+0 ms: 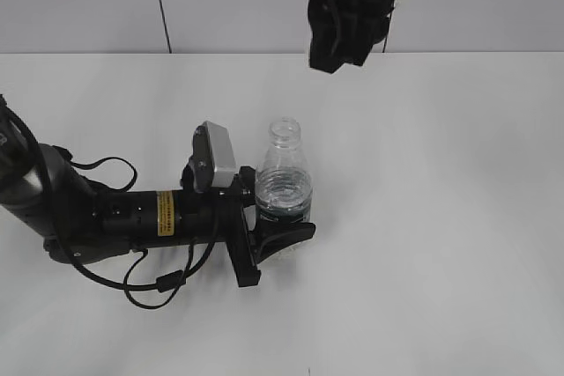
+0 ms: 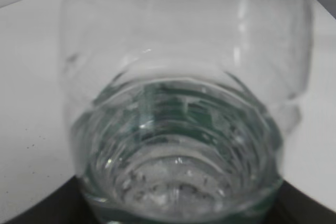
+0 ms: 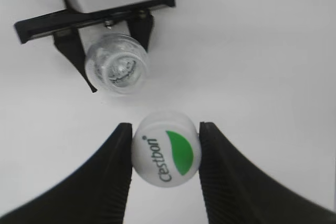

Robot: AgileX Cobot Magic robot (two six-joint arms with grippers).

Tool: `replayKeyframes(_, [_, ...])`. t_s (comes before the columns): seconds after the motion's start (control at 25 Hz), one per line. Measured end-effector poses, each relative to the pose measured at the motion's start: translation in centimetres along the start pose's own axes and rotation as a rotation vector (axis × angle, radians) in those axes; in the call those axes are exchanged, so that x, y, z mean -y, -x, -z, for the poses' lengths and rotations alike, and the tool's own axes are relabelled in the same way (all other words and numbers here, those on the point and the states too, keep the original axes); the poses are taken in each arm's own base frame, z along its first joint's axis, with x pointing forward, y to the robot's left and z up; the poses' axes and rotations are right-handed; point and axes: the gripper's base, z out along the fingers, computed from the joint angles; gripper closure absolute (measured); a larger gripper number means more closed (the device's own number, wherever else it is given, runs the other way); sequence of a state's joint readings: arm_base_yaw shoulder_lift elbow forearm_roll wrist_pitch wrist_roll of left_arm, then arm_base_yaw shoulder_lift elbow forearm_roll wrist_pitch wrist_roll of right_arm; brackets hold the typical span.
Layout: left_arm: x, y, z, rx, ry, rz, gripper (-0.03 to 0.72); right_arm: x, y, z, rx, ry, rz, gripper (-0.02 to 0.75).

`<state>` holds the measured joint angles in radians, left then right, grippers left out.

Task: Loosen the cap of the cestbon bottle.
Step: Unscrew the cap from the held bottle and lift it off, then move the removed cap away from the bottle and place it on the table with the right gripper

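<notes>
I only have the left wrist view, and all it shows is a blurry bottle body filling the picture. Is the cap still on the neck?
Observer: No. The exterior view shows the cestbon bottle with a bare, open neck.
Operator: Then where is the cap?
Observer: The right wrist view shows the cap clamped between the fingers of the right gripper, logo side facing the camera.
Operator: And where is that gripper relative to the bottle?
Observer: Raised above it, off to one side; the right wrist view looks down on the bottle's open mouth.
Operator: Is my left gripper holding the bottle upright?
Observer: Yes. In the exterior view the left gripper holds the lower body, and the bottle stands upright on the table.
</notes>
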<state>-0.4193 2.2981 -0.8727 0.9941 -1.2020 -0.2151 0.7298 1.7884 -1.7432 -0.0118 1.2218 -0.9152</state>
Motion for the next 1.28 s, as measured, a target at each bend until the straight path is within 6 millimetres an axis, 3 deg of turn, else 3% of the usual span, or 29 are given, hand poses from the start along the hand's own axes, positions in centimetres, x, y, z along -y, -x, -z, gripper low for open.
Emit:
replayKeyframes(0.24, [0.0,0.0,0.0,0.000,0.000,0.000,0.276,1.9,-3.0,1.1,-0.061,-0.107,-0.513,0.444])
replayKeyframes(0.48, [0.0,0.0,0.0,0.001,0.003,0.001,0.276,4.8,-8.9,2.3,-0.083,-0.178,-0.883,0.444])
replayKeyframes(0.76, [-0.1,0.0,0.0,0.002,0.008,0.003,0.276,7.2,-16.4,3.3,-0.123,-0.244,-1.177,0.444])
replayKeyframes(0.92, [-0.1,0.0,0.0,0.002,0.010,0.004,0.276,7.4,-18.5,3.4,-0.143,-0.257,-1.235,0.444])
replayKeyframes(1.08, [-0.1,0.0,0.0,0.002,0.011,0.004,0.276,7.8,-18.9,1.9,-0.169,-0.226,-1.248,0.444])
replayKeyframes(1.28, [-0.1,0.0,0.0,0.003,0.012,0.005,0.276,8.4,-19.5,-3.1,-0.228,-0.111,-1.256,0.444])
